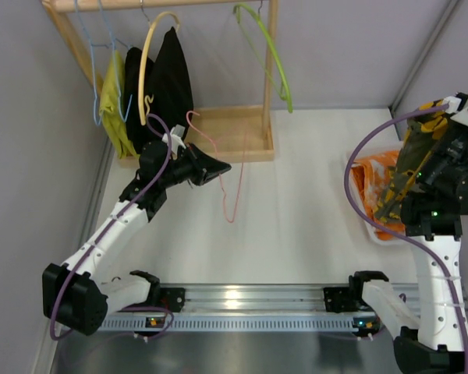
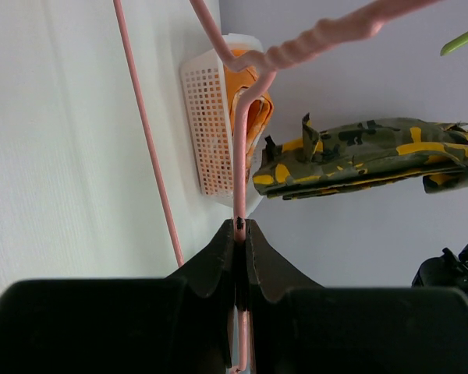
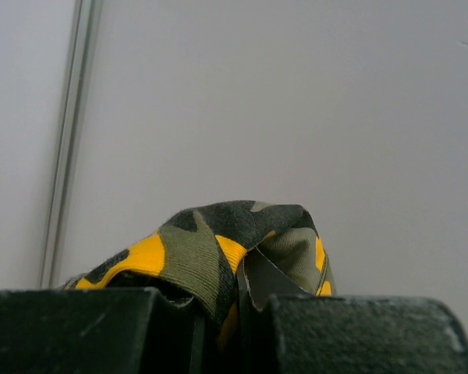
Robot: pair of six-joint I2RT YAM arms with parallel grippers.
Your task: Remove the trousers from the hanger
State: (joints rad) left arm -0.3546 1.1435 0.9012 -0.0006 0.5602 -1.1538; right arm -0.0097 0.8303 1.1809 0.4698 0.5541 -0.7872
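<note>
The right gripper (image 3: pixel 234 312) clamps the camouflage trousers (image 1: pixel 409 156), which dangle lengthwise above the basket (image 2: pixel 207 117). They hang well right of the pink wire hanger (image 2: pixel 239 140), itself pinched in the left gripper (image 2: pixel 240 226).

**Top external camera:** mounted above and behind the arm bases (image 1: pixel 152 296). It faces down and forward over the worktop (image 1: pixel 296 195) as far as the wooden rack (image 1: pixel 234 140) at the far edge, with both arms included.

**Left wrist camera:** directly behind the left end effector (image 2: pixel 240 226), looking past it across the worktop toward the white basket (image 2: pixel 207 117), at close range.

**Right wrist camera:** directly behind the right end effector (image 3: pixel 234 300), facing a plain grey wall (image 3: pixel 296 101), very close.

**Shared content:** the trousers (image 2: pixel 359 152) appear in all three views. The hanger (image 2: pixel 239 156) and white basket appear in the top and left wrist views.
</note>
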